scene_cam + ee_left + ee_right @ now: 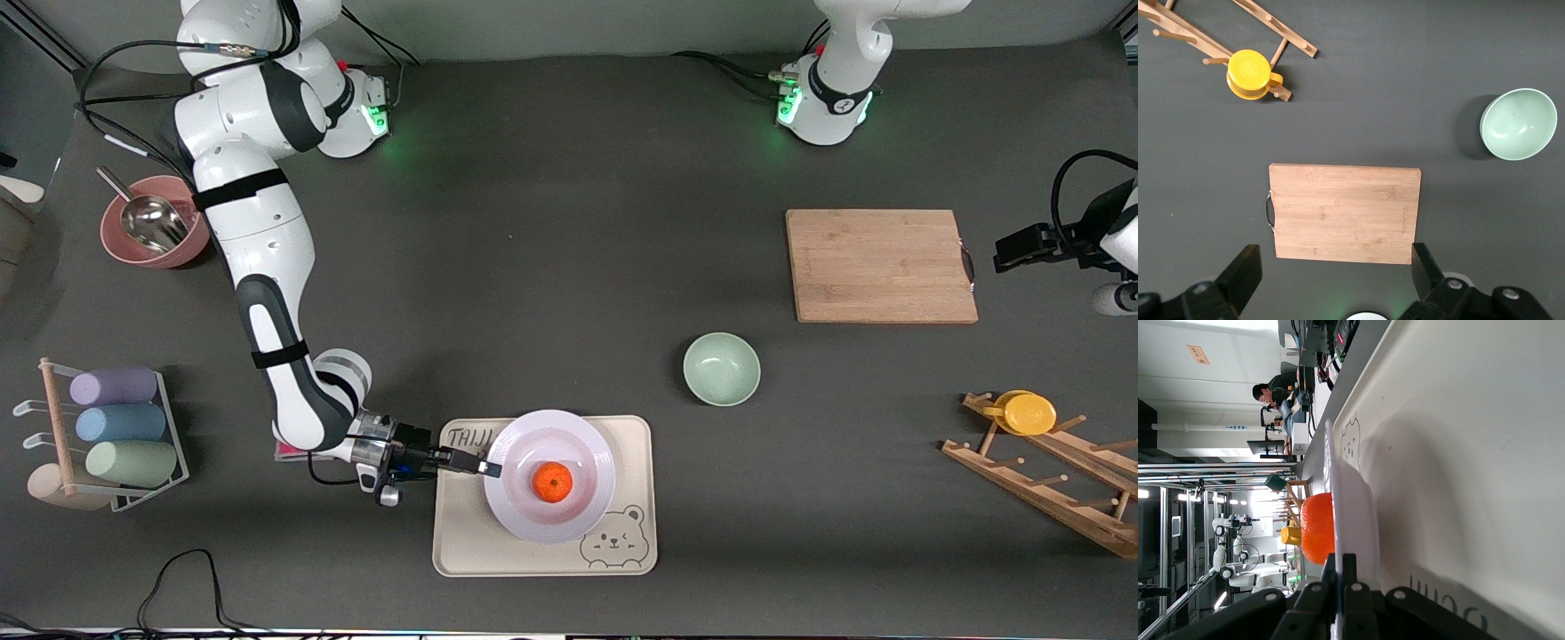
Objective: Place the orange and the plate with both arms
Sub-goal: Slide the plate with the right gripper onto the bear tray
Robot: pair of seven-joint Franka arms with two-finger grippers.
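The white plate lies on the beige bear tray, with the orange in its centre. My right gripper is shut on the plate's rim at the edge toward the right arm's end of the table. In the right wrist view the fingers pinch the thin rim of the plate, with the orange resting on it. My left gripper is open and empty, held high over the table's edge by the wooden board; in its wrist view it hangs over the board.
A wooden cutting board and a pale green bowl lie toward the left arm's end. A wooden rack with a yellow mug stands nearer the camera there. A pink bowl with a scoop and a cup rack are at the right arm's end.
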